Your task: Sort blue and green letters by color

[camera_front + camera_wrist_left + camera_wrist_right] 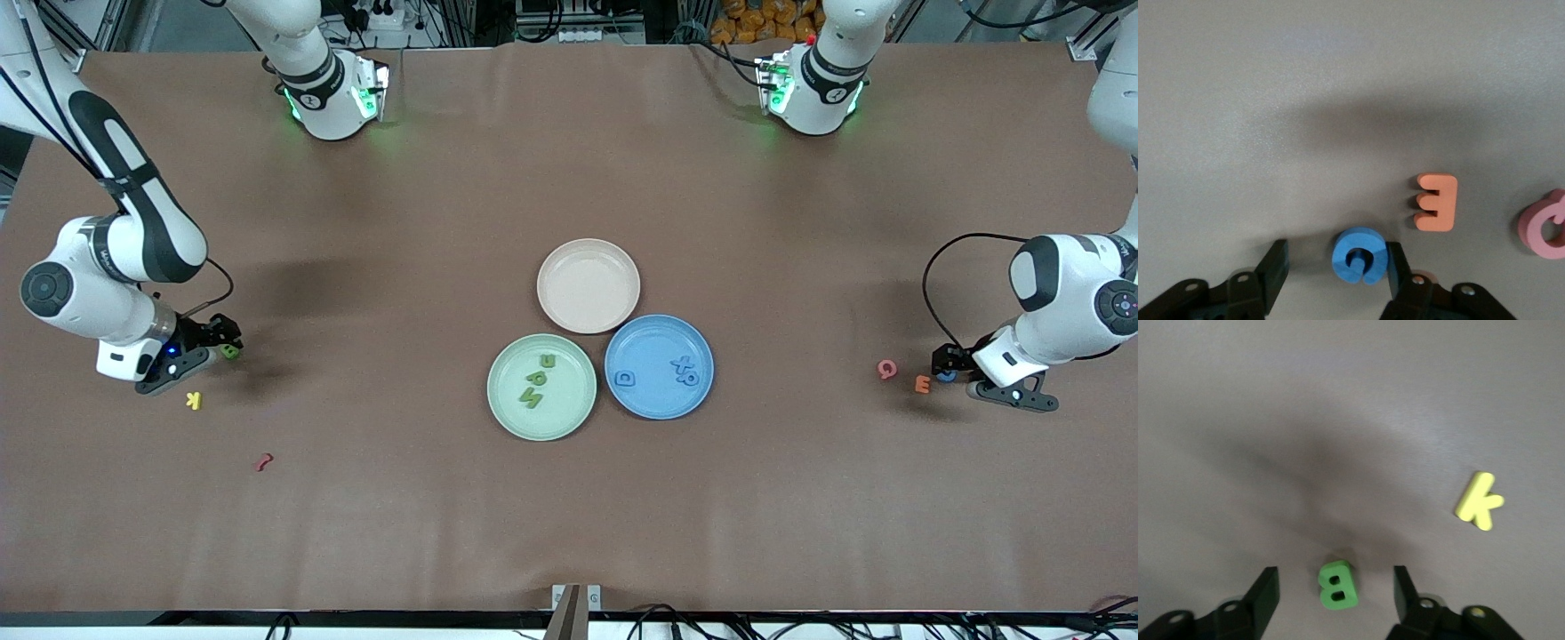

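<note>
Straddling B (1337, 585) with right end effector (1337, 590), wide, for green plate (507, 411) | I'm bracketing G (1359, 255) with left end effector (1337, 265), wide, for blue plate (659, 400)

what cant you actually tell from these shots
- Front view: the blue G is mostly hidden by the left gripper.
- Front view: the letters on the green plate and the blue plate are too small to name surely.
- Front view: the dark red piece is too small to read.
- Left wrist view: the pink letter is cut off by the frame edge.
</note>
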Robot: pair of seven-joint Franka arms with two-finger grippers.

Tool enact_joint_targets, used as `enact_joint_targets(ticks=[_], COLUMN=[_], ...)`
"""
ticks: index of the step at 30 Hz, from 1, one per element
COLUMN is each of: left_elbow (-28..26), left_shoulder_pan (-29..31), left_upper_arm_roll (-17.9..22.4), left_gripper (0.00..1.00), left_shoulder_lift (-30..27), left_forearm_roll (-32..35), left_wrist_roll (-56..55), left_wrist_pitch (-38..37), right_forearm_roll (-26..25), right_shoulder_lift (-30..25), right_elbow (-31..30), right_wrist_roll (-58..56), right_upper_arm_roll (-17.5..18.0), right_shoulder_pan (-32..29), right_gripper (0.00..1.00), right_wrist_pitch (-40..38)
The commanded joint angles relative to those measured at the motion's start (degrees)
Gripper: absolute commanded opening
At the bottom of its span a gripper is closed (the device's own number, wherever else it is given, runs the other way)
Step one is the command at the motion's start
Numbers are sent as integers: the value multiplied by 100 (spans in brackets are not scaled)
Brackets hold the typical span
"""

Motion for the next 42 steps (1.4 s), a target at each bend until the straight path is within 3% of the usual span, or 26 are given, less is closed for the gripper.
enact_joint_targets(ticks=[1,13,29,35,42], left_elbow=[60,104,597,579,614], left_shoulder_pan=[17,0,-237,-641,-1669], left_upper_arm_roll=[-22,-84,-989,-1165,-1156], left_gripper=[0,0,0,0,0], left_shoulder_lift=[40,-56,-144,-188,-197], left_forearm_roll=[103,33,-196,-196,-187], left_wrist_roll=[-60,-402,-1939,-2976,-4540], left_wrist_pitch=[-38,-82,-1163,-1180,-1242], right_forearm_roll=[-213,-459,-530,-521,-521], right_shoulder_lift=[32,76,120,146,163], right_elbow=[-110,-110,-242,-242,-251], right_wrist_roll=[-149,-166,-175,-158,-131], right_upper_arm_roll=[3,-216,-331,-331,-331], right_shoulder_pan=[-22,48,83,83,83], right_gripper=[65,64,44,44,48], right_wrist_pitch=[140,281,615,624,632])
